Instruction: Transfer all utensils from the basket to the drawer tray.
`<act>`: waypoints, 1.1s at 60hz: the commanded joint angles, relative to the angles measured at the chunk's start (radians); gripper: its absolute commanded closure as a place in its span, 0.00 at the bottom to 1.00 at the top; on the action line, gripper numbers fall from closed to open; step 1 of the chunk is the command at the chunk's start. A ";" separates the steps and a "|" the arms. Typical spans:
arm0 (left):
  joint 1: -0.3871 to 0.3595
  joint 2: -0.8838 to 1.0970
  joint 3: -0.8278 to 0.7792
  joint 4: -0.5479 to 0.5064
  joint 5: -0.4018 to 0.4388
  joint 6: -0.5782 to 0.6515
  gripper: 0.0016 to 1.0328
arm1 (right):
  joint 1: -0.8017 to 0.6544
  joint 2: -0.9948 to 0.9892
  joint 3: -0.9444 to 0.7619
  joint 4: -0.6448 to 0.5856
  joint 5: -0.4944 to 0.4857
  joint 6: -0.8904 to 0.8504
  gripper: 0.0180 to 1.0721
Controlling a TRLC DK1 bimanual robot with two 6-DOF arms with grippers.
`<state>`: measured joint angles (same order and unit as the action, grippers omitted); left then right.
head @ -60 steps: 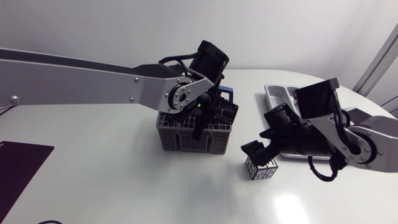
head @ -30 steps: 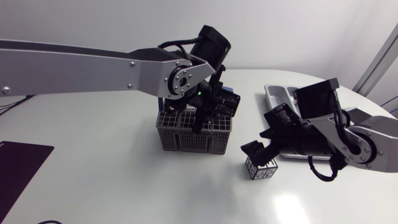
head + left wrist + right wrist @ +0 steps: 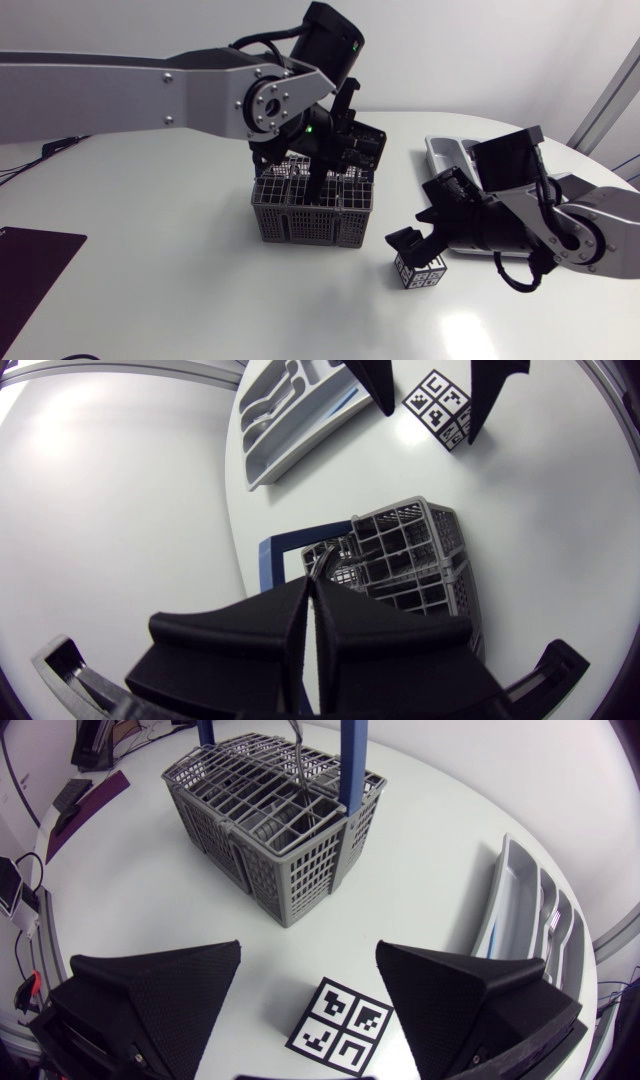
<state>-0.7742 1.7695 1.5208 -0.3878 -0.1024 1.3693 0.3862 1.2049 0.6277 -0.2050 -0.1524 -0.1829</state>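
We see bright, even light from above; the white table (image 3: 150, 300) carries a soft glare patch and only faint, diffuse shadows. Both wrist views bow strongly toward their edges

The right gripper (image 3: 309, 948) stands with its fingers spread wide above the white tabletop (image 3: 150, 890). A marker cube (image 3: 340, 1025) sits between them. Ahead is a grey cutlery basket (image 3: 262, 842) with a blue handle (image 3: 350, 765); a thin utensil (image 3: 301, 765) stands upright inside. A grey drawer tray (image 3: 530, 910) lies beside it, apart.
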 commanded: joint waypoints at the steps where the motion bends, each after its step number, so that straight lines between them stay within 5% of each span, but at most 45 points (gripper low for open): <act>1: -0.004 -0.050 0.004 0.003 0.004 0.004 0.97 | 0.013 -0.015 -0.028 0.003 0.008 0.022 0.07; 43: -0.054 -0.208 -0.105 0.004 -0.022 -0.058 0.97 | 0.042 -0.076 -0.052 -0.008 0.028 0.026 0.07; 52: -0.071 -0.231 -0.109 0.004 -0.060 -0.179 0.97 | 0.062 -0.123 -0.062 -0.002 0.042 0.026 0.07; 66: -0.099 -0.226 -0.128 0.006 -0.134 -0.532 0.97 | 0.161 -0.188 -0.095 0.084 0.169 -0.053 0.07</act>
<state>-0.8616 1.5600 1.4090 -0.3889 -0.2192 0.9676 0.5110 1.0367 0.5629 -0.1505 -0.0185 -0.1997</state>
